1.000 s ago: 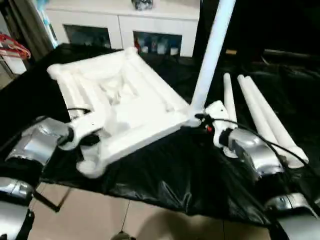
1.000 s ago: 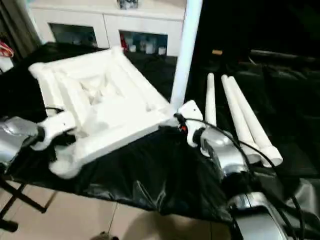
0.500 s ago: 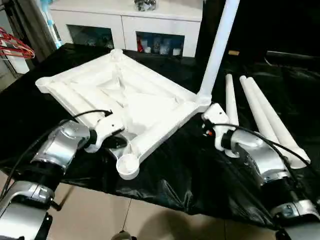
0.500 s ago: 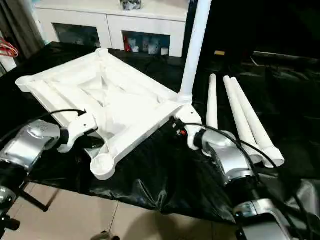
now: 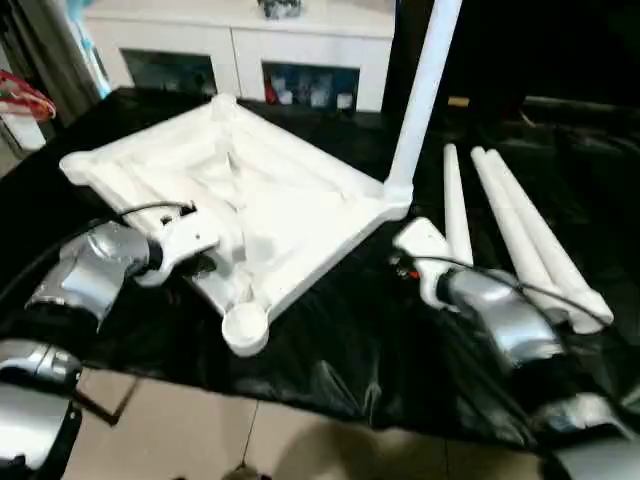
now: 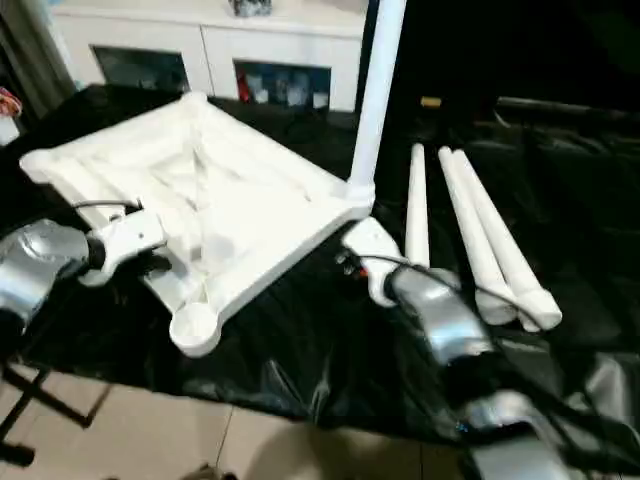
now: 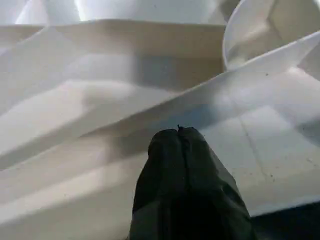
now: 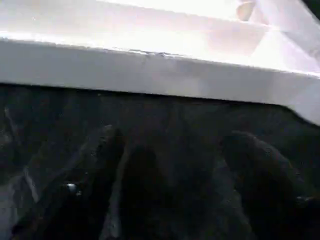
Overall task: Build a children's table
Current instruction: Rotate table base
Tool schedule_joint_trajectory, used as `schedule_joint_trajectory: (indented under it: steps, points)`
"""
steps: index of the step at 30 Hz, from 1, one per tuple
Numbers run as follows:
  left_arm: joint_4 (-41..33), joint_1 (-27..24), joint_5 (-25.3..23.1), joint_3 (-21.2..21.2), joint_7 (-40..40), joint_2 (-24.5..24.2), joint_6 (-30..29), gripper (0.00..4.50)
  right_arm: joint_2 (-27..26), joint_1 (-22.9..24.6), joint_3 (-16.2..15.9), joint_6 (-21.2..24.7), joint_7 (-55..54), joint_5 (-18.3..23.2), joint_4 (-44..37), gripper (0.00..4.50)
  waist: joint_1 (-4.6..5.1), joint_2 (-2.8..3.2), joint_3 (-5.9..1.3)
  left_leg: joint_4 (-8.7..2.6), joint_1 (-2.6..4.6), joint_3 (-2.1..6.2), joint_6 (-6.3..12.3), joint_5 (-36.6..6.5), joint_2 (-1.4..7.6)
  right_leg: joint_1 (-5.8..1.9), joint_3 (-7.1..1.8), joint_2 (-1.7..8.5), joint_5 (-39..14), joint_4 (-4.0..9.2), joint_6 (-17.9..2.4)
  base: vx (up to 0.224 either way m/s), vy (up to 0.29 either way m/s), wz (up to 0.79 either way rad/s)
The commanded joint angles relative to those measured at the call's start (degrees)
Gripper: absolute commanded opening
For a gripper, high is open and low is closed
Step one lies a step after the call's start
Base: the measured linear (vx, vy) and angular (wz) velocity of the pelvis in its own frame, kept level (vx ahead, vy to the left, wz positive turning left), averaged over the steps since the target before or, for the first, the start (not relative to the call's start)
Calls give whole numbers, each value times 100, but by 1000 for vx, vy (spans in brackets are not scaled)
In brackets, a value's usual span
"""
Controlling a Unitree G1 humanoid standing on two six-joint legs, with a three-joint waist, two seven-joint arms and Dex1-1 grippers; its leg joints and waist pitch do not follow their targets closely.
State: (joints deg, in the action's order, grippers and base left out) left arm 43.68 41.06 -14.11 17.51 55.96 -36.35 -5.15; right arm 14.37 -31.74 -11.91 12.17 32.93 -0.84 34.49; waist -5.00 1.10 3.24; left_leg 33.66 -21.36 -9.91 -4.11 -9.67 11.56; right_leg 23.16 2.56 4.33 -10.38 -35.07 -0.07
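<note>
Tabletop of white plastic, upside down on the black-covered work table, ribbed underside facing up, one corner turned toward the robot. Standing upright in the socket of the right-hand corner, one leg. Round and empty at the nearest corner, a socket. Lying side by side on the cover to the right of the top, three loose legs, fanned slightly, thick ends nearer the robot. Reaching onto the near-left edge of the top, left arm; just short of the corner with the upright leg, right arm. Beyond the table's far edge, a white cabinet.

From the left wrist: left gripper with both black fingers pressed together, nothing seen between them, tips up against a rib of the underside, socket ring off to one side.

From the right wrist: right gripper spread wide, empty, hovering above the black cover with the top's white rim straight ahead and not touching.
</note>
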Motion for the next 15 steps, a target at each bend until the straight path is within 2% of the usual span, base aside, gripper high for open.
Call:
schedule_joint_trajectory:
  steps: [1, 2, 3, 5, 6, 7, 8, 10, 12, 15]
  points:
    - [105, 74, -133, 106, -28, -27, 68, 0, -5, -112, -46, -56, -90, -60, 133, 318, 4, 86, -415, -416, 110, 36, -286, -1589, 112, -261, -199, 316, -663, 334, -1379, 0, 0, 0]
    - [147, 60, -205, 179, -4, -39, 100, 0, -56, -142, -49, -85, -127, -81, 212, 310, -1, 90, -417, -414, 109, 35, -283, -1543, 112, -269, -196, 315, -567, 325, -1390, 0, 0, 0]
    - [203, 18, -326, 324, 120, -59, 152, 0, -161, -199, -35, -143, -208, -101, 344, 304, 9, 65, -415, -412, 98, 31, -265, -1502, 106, -273, -197, 313, -526, 320, -1402, 0, 0, 0]
    - [231, -8, -392, 402, 206, -67, 184, 0, -219, -229, -23, -175, -257, -108, 411, 296, 8, 75, -409, -415, 101, 28, -262, -1522, 109, -268, -202, 320, -594, 328, -1385, 0, 0, 0]
    - [208, -56, -410, 491, 408, -61, 195, 0, -311, -299, 19, -220, -363, -114, 559, 265, 18, 74, -407, -423, 90, 36, -277, -1520, 108, -280, -201, 328, -638, 324, -1367, 0, 0, 0]
    - [208, -56, -410, 491, 408, -61, 195, 0, -311, -299, 19, -220, -363, -114, 559, 265, 19, 57, -408, -424, 97, 32, -277, -1528, 111, -275, -204, 336, -666, 332, -1370, 0, 0, 0]
    - [17, -160, -333, 579, 758, -32, 108, 0, -408, -390, 68, -281, -501, -118, 782, 261, 33, 43, -406, -427, 96, 32, -275, -1518, 111, -276, -205, 334, -694, 331, -1386, 0, 0, 0]
    - [-202, -266, -213, 661, 1129, 17, 7, 0, -505, -516, 115, -386, -659, -139, 1098, 250, 46, 64, -399, -428, 106, 27, -297, -1554, 121, -258, -213, 352, -795, 341, -1424, 0, 0, 0]
    - [-560, -415, -46, 739, 1480, 75, -163, 0, -564, -610, 130, -472, -778, -169, 1349, 217, 74, 62, -398, -429, 102, 22, -313, -1519, 137, -259, -218, 364, -720, 324, -1524, 0, 0, 0]
    - [-1361, -691, 297, 871, 1885, 267, -476, 0, -597, -706, 155, -551, -845, -166, 1573, 211, 58, 41, -400, -423, 99, 0, -227, -1395, 134, -270, -214, 343, -542, 308, -1543, 0, 0, 0]
